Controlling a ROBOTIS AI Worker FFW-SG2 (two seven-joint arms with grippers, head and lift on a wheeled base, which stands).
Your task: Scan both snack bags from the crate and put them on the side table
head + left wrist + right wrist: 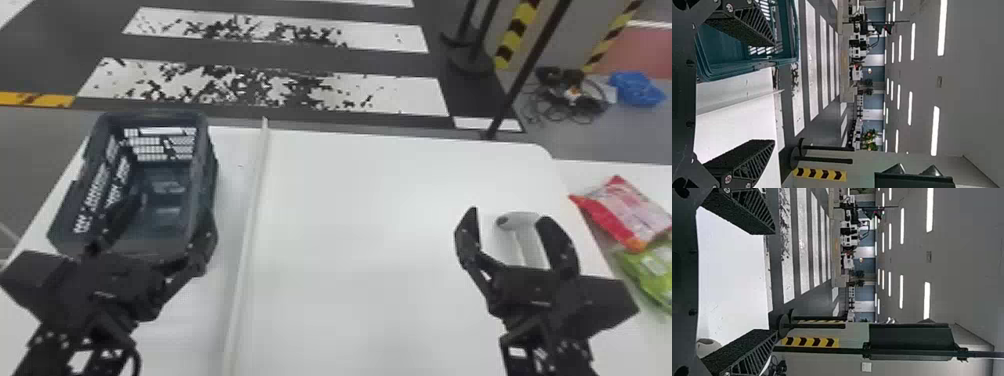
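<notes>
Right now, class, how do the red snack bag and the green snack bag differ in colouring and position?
The red snack bag has a broad pale pink panel; the green snack bag shows a whitish patch on green. The red snack bag lies farther from the robot, the green snack bag nearer. Both rest on the side table, outside the crate.

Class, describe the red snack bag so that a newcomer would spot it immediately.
On the robot's right, past the big white table, is the side table. There lies the red snack bag, pale pink in the middle, farther from the robot than the green bag.
</notes>
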